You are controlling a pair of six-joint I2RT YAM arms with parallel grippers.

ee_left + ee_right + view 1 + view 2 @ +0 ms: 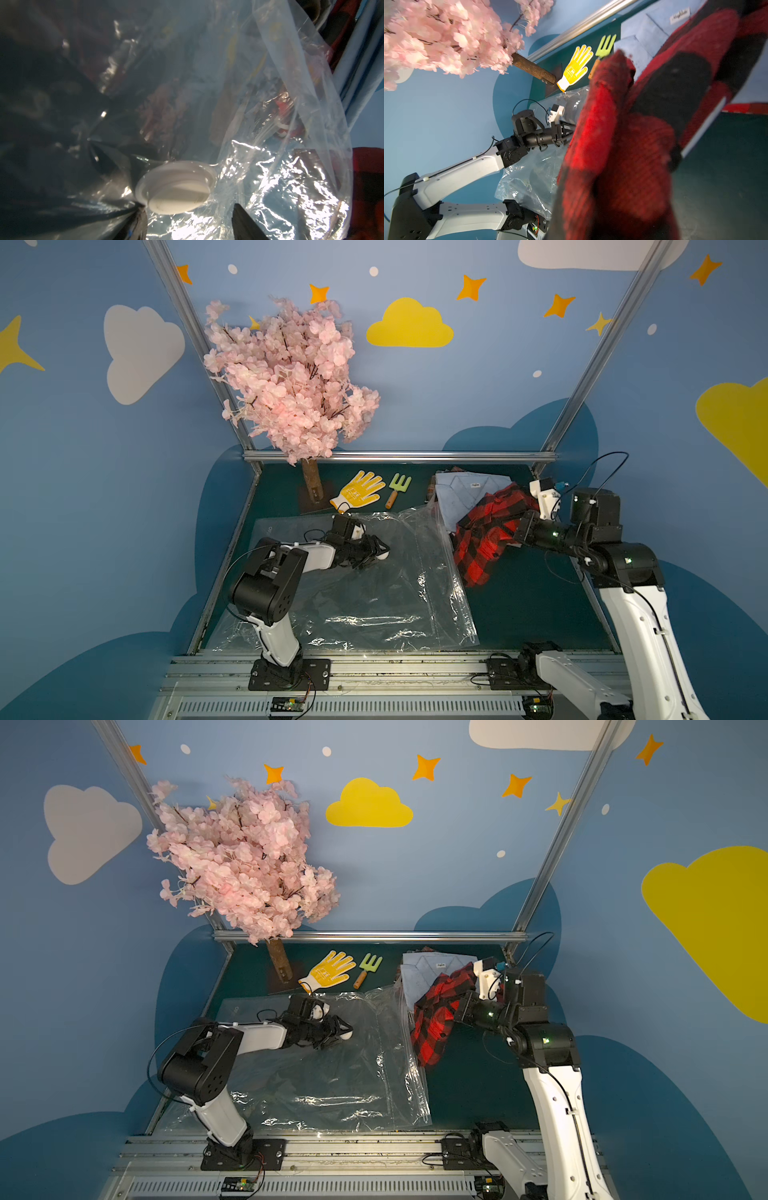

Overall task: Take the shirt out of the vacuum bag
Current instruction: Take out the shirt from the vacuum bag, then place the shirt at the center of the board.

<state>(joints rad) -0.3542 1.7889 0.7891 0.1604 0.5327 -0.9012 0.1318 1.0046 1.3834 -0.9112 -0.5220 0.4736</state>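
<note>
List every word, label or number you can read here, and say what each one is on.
No text reads clearly.
White neck label on the folded pale blue shirt: dark print, too blurred to read.
Palm print on the yellow dotted work glove: too small to read.
Small corner mark on the clear plastic vacuum bag: too small to read.
Red-and-black checked shirt: no text seen.

A staged robot lab cell: aluminium frame (cartoon cloud-and-star walls).

Bare mat beside vacuum bag (tree blocks far corner).
</note>
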